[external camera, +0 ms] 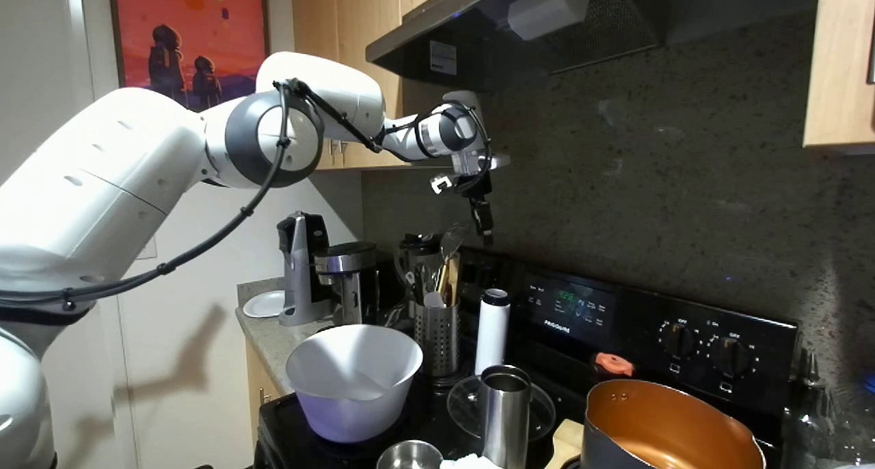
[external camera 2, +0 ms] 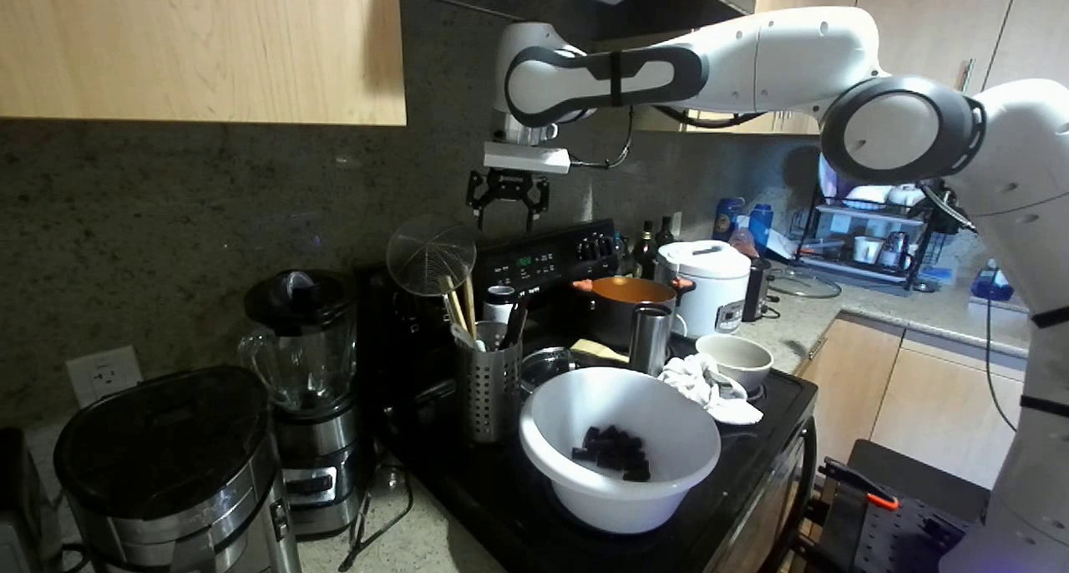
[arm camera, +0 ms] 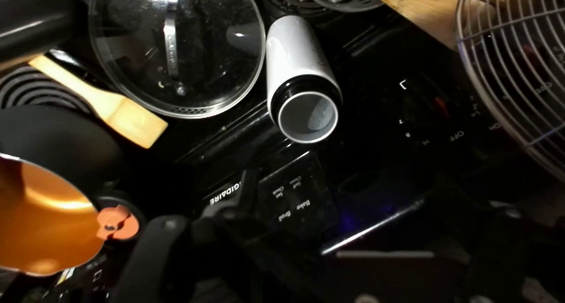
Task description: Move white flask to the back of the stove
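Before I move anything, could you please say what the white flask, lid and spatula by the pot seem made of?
White flask: smooth satin sheen; coated metal or plastic, unclear which. Lid: likely glass, see-through and glossy, apparently edged in metal. Spatula: probably wood, matte and tan.

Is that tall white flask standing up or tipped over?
Upright: in an exterior view, the white flask stands vertical, its dark top uppermost.

White arm, charcoal rings, black claw. In an exterior view, black cable (tie-wrapped) runs toward eight o'clock.
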Tool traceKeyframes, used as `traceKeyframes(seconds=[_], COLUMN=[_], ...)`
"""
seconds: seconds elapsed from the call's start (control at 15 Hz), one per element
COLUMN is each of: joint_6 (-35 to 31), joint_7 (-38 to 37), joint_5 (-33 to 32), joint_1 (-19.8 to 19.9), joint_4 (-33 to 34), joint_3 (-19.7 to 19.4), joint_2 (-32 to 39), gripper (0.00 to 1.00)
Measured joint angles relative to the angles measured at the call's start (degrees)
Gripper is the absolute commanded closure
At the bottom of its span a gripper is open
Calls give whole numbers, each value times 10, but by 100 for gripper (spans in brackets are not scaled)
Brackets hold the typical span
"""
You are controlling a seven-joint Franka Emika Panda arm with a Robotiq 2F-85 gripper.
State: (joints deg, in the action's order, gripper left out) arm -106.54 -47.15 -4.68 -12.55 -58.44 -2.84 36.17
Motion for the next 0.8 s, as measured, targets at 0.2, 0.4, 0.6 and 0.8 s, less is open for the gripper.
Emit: traceKeyframes(seconds=[0.2, 0.4, 0.6, 0.8], joint_6=[1, 1, -3, -15], joint_7=[53, 103, 146, 190], joint_5=[-39, -74, -101, -109], joint_1=[1, 2, 6, 14], joint_4=[-53, -130, -211, -293], joint_3=[0, 0, 0, 2], joint_2=[-47, -106, -164, -217], gripper=[0, 0, 0, 0])
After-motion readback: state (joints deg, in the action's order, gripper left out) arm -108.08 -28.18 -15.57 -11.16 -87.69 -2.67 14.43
